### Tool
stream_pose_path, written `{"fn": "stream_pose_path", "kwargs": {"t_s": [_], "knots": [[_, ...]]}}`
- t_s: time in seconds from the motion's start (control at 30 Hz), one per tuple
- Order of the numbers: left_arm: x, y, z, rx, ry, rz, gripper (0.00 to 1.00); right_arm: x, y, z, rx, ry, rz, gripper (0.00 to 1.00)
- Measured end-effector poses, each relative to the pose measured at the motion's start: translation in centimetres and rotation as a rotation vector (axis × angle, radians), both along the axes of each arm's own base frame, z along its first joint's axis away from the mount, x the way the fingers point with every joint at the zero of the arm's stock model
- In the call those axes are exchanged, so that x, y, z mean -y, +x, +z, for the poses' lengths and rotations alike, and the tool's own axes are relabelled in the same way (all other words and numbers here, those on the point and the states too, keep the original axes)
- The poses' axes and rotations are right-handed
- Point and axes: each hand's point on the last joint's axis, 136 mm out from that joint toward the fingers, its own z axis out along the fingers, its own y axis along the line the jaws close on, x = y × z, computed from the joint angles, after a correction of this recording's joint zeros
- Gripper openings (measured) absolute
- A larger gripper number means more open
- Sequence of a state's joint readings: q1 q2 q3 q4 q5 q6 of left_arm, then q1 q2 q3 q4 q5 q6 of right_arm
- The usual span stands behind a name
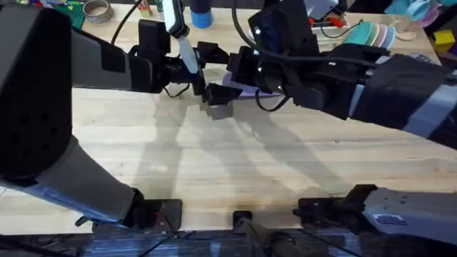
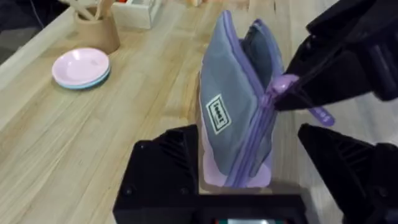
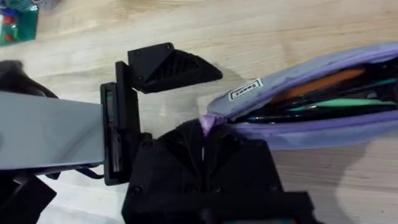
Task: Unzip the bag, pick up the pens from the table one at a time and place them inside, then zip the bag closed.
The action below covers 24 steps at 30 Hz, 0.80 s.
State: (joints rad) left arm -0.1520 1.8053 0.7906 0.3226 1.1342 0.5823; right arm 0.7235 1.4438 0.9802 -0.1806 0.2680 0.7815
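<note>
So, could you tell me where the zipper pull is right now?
The zipper pull sits at the end of the bag nearest the left gripper, pinched by the right gripper, toward the far middle of the table.

A: The light was bright and even from above; the arms threw soft grey shadows across the bench [image 1: 235,164] toward the camera.

B: And focus? The near arms in the overhead view loomed dark and blurred, while the bag [image 2: 239,99] in the left wrist view stayed fairly sharp.

A: A pale glare lay on the wood beyond it.
</note>
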Motion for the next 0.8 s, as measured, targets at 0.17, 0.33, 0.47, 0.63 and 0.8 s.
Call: {"fn": "stream_pose_path", "kwargs": {"t_s": [0.17,0.33,0.47,0.63,0.8], "knots": [[0.47,-0.24,0.02,0.003,0.0,-0.012,0.994,0.0,0.0,0.0,0.0,0.0,0.0,0.03],[0.55,-0.19,0.08,0.005,0.0,-0.011,0.841,0.0,0.0,0.0,0.0,0.0,0.0,0.03],[0.53,-0.14,0.05,0.004,0.002,-0.008,0.461,0.0,0.0,0.0,0.0,0.0,0.0,0.029],[0.53,-0.04,-0.04,0.004,0.007,-0.002,0.104,-0.04,-0.04,-0.02,-0.002,0.001,0.002,0.029],[0.62,-0.04,-0.05,0.008,0.01,-0.002,0.049,-0.01,-0.07,-0.07,-0.004,-0.001,0.002,0.029]]}}
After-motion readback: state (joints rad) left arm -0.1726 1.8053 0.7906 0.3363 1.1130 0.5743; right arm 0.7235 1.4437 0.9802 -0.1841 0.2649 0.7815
